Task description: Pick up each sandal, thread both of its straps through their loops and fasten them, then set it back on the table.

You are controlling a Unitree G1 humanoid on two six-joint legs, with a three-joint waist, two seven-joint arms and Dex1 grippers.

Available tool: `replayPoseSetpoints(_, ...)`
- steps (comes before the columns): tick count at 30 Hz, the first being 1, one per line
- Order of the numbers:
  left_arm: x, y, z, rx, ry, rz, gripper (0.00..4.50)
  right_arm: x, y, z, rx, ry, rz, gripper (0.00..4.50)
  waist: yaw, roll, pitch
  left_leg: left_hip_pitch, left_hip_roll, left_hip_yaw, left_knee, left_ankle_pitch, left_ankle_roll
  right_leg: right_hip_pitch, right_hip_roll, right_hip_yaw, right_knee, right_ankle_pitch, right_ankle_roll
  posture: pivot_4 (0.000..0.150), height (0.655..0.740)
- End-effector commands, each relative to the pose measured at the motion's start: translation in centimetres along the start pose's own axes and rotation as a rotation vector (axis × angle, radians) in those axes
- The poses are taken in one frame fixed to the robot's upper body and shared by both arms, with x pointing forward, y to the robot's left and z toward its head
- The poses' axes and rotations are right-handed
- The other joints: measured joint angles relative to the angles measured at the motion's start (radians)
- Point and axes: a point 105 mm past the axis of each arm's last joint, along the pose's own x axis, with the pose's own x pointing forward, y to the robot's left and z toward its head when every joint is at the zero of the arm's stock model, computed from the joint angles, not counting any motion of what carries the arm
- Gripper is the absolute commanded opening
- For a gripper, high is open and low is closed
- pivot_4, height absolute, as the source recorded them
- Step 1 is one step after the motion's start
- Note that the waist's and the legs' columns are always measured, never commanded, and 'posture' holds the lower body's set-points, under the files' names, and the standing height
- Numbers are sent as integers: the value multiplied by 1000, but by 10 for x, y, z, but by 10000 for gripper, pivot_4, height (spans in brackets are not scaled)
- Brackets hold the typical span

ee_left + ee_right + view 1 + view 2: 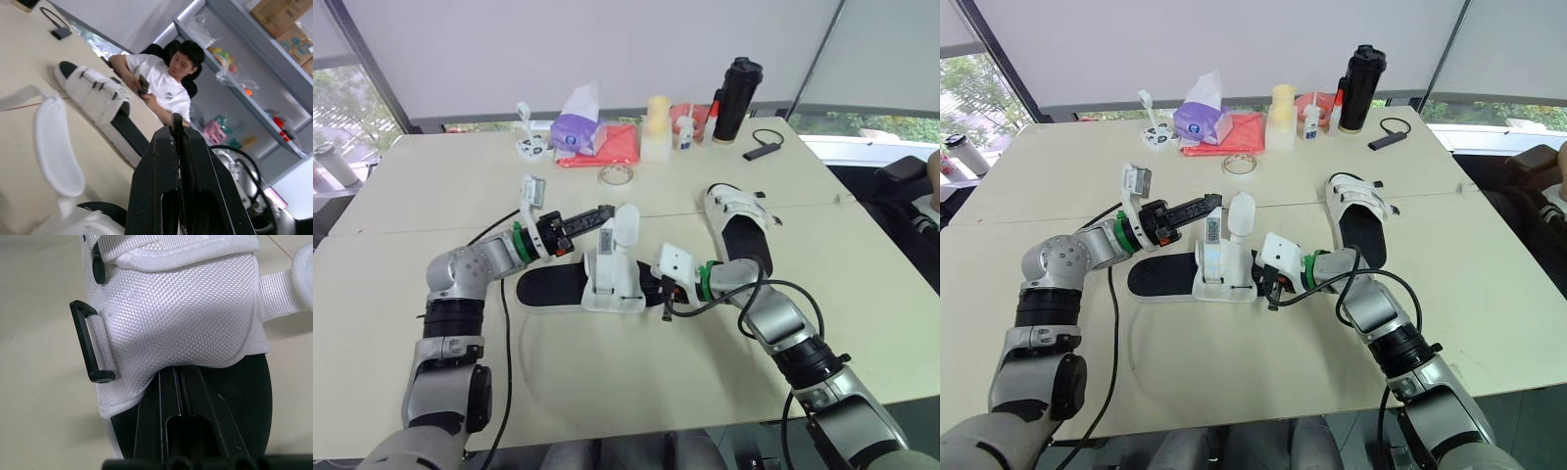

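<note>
I see two black-soled sandals with white woven straps on a pale bench. The near sandal lies flat in the middle, between my two arms, with its long axis running left to right. Its bare heel end seems to point to my left and its strapped front to my right. One strap stands upright and unfastened above it. My left end effector hovers just beside that strap, clenched on nothing, and points to the right. My right end effector rests on the sole at the sandal's right end, also clenched. Its tips sit under the edge of the white upper, so I cannot tell whether any cloth is caught between them. A black loop sits on the side of the upper nearby. I judge the sandal to be light, with a bendy foam sole and limp straps that will flop. The free strap tip looks like the best place to pinch, with the sole pinned down. The second sandal lies further right with its straps closed, its long axis running away from me.
</note>
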Motion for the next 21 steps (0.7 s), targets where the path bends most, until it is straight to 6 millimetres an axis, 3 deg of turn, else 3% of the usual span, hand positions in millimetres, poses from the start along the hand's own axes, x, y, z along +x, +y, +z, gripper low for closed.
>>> replayPoseSetpoints(1, 7, -2, 9, 40, -25, -30, 423, 4, 8, -20, 38, 74, 25, 0, 0, 0, 0, 0, 0, 0, 0, 0, 0, 0, 0, 0, 0, 0, 0, 1500, 7400)
replayPoseSetpoints(8, 12, 10, 6, 14, -18, -27, 423, 4, 9, -20, 34, 77, 26, 0, 0, 0, 0, 0, 0, 0, 0, 0, 0, 0, 0, 0, 0, 0, 0, 1500, 7400)
replayPoseSetpoints(21, 3, 34, 5, -18, -34, 49, 423, 4, 12, -21, 31, 81, 29, 0, -1, 0, 0, 0, 0, 0, 0, 0, 0, 0, 0, 0, 0, 0, 1, 1500, 7400)
